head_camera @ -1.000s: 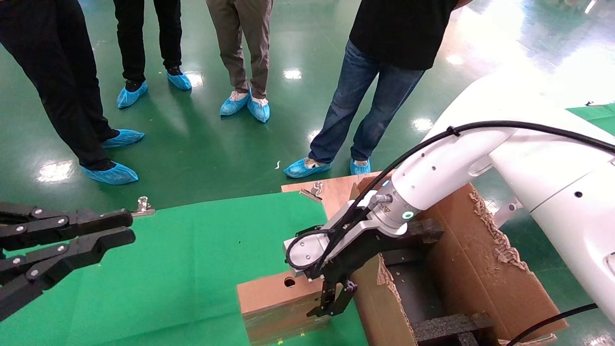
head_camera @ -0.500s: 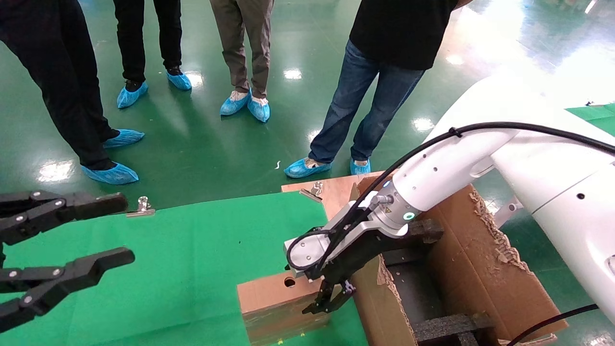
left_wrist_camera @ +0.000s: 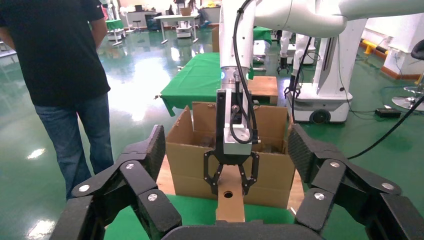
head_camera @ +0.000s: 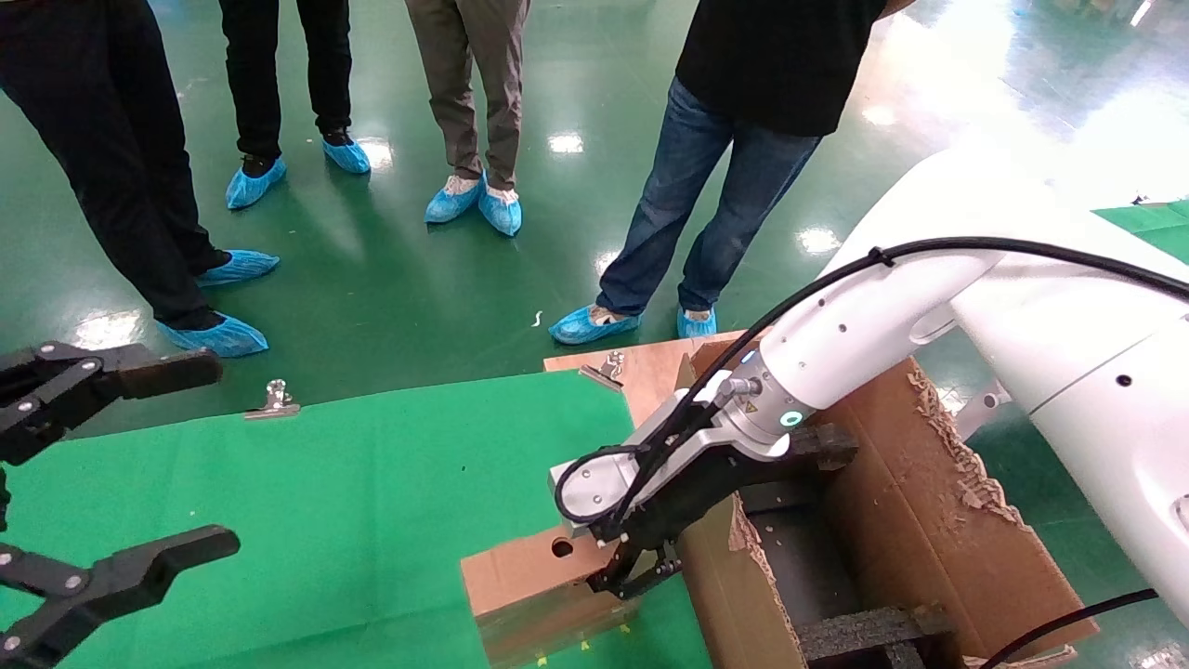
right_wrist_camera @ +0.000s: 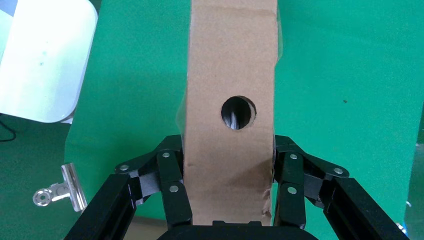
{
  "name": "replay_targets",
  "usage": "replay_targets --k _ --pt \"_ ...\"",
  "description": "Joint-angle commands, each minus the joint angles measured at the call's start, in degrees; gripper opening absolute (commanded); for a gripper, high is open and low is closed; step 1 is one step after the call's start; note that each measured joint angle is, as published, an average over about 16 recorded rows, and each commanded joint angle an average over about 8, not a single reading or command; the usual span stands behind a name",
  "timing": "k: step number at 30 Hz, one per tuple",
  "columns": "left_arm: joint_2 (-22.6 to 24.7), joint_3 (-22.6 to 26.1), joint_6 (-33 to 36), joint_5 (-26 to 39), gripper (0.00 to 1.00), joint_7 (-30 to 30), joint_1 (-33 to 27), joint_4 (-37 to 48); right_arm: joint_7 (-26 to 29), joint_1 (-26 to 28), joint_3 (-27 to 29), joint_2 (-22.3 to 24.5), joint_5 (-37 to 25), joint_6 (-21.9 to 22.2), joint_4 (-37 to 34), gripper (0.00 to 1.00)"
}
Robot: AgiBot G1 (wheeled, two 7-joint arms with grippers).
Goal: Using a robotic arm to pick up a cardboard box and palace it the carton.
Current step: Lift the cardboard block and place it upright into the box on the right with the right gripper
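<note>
the cardboard box [head_camera: 529, 581] is being stood on edge at the tabletop's [head_camera: 353, 483] near right corner, just beside the carton [head_camera: 920, 520], and is being closed on by the right pincer [head_camera: 624, 581]. the left pincer [head_camera: 111, 469] is being held spread, released, over the left edge.

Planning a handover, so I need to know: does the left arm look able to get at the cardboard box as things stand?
Probably yes. The left end effector is open over bare green cloth, facing the cardboard box with nothing between. But the right end effector is already closing on the box's narrow top.
</note>
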Motion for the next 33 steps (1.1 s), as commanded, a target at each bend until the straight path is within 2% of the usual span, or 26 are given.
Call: replay_targets --k 1,13,24,33 --pt "0.00 0.00 0.00 0.00 1.00 0.00 0.00 0.00 -0.01 -0.01 0.00 0.00 -0.01 -0.04 0.02 0.00" --pt "0.00 0.00 0.00 0.00 1.00 0.00 0.00 0.00 1.60 2.50 1.52 0.87 1.60 1.38 -1.34 0.00" --pt "0.00 0.00 0.00 0.00 1.00 0.00 0.00 0.00 1.28 13.70 3.89 1.43 3.68 -0.19 -6.35 0.00" --pt "0.00 0.01 0.00 -0.01 1.00 0.00 0.00 0.00 -0.40 21.54 2.18 2.64 6.58 -1.10 -10.77 0.00"
